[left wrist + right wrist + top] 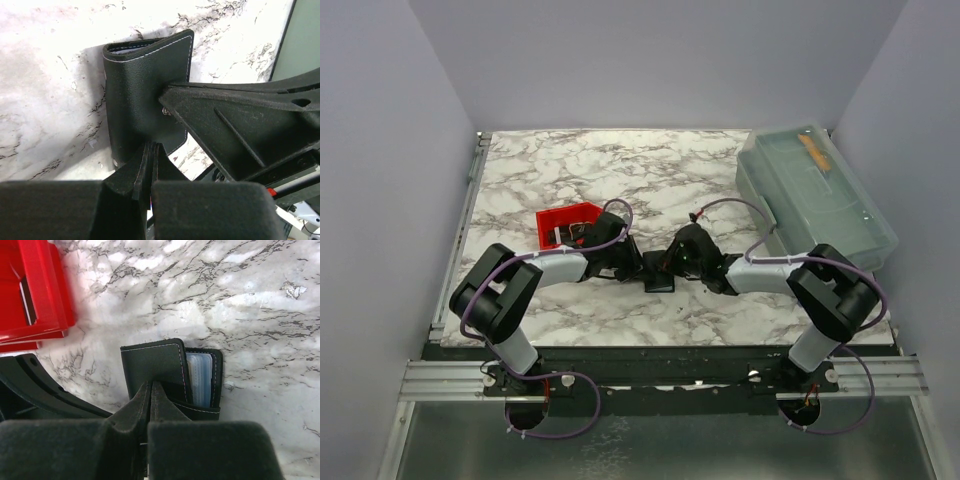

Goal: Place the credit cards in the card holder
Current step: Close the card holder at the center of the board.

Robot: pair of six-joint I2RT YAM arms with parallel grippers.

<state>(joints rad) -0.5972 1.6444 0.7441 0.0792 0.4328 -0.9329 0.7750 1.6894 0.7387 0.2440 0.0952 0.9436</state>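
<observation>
The card holder is a small black stitched case lying mid-table between both arms. My left gripper is shut on the near edge of the card holder, whose cover stands raised. My right gripper is shut on the cover of the card holder; a pale blue sheet shows in the gap, card or sleeve I cannot tell. From above, the left gripper and right gripper meet over the case. Dark credit cards with a pale strip lie in the red tray.
The red tray sits just left of the holder, close behind my left arm. A large translucent grey-blue lidded box stands at the right rear with an orange item inside. Walls enclose the marble table.
</observation>
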